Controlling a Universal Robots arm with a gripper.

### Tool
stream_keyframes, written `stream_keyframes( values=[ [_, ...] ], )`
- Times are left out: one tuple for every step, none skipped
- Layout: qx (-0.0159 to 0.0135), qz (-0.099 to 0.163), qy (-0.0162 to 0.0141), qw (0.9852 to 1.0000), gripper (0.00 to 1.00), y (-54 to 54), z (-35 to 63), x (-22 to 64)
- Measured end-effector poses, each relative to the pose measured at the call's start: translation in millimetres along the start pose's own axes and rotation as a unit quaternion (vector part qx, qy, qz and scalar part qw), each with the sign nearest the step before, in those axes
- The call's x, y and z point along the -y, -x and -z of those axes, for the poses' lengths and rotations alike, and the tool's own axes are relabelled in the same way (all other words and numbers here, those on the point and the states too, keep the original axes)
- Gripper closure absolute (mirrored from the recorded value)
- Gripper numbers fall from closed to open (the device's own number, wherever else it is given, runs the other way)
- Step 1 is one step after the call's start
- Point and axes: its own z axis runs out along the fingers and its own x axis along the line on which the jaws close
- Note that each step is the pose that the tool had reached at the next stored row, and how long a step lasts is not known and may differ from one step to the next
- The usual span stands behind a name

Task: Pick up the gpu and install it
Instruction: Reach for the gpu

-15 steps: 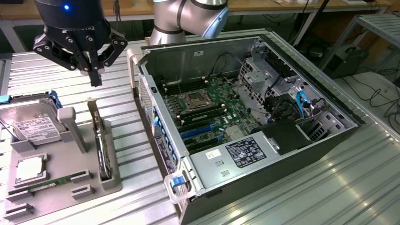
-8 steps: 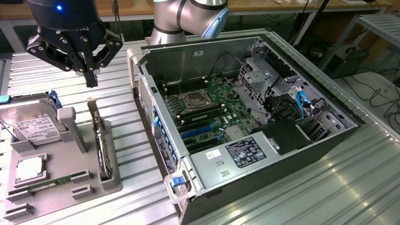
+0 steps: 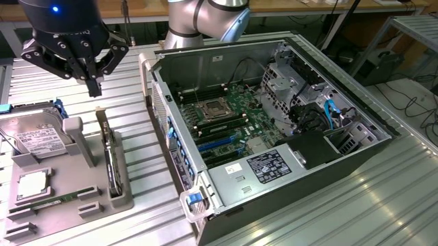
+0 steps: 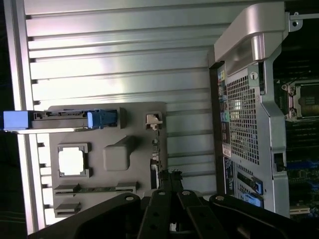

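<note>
Two black fingers of the gripper meet in a single tip, clenched together with nothing between them. The gripper hangs in the air at the far end of the exterior view's left, above the ribbed metal table, and touches nothing.

Nearer than the gripper and below it, a grey holder tray lies on the table. The gpu stands on edge in a slot along the tray's right side in the exterior view, the side toward the computer case. Its long edge runs from far to near, and it is well apart from the fingertips. In the wrist view the gpu shows edge-on as a thin dark strip, with the closed fingertips just over one end of it.

On the same tray, further to the exterior view's left, a hard drive with a white label leans in a blue-edged cradle. Near it a square processor chip lies flat, and a narrow green memory stick lies beside that.

On the exterior view's right the computer case lies on its side, open on top. Its motherboard is exposed, with blue slots on the near part of the board. The arm's silver body rises at the far edge behind the case.
</note>
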Motion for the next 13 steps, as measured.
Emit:
stream_keyframes(
  values=[
    [0.0, 0.0, 0.0, 1.0, 0.89, -1.0, 0.0, 0.2],
    [0.0, 0.0, 0.0, 1.0, 0.89, -2.1, 0.1, 0.3],
    [0.0, 0.0, 0.0, 1.0, 0.89, -3.1, 0.1, 0.5],
    [0.0, 0.0, 0.0, 1.0, 0.89, -4.0, 0.1, 0.6],
    [0.0, 0.0, -0.0001, 1.0, 0.89, -5.1, 0.2, 0.8],
    [0.0, 0.0, 0.0, 1.0, 0.89, -6.0, 0.2, 0.9],
    [0.0, 0.0, 0.0, 1.0, 0.89, -7.0, 0.3, 1.1],
    [0.0, 0.0, 0.0, 1.0, 0.89, -8.0, 0.3, 1.2],
    [0.0, 0.0, 0.0, 1.0, 0.89, -9.1, 0.3, 1.3],
    [0.0, 0.0, 0.0, 1.0, 0.89, -10.0, 0.3, 1.5],
    [0.0, 0.0, 0.0, 1.0, 0.89, -11.1, 0.4, 1.7],
    [0.0, 0.0, 0.0, 1.0, 0.89, -12.2, 0.4, 1.9],
    [0.0, 0.0, 0.0, 1.0, 0.89, -13.2, 0.4, 2.0]
  ],
)
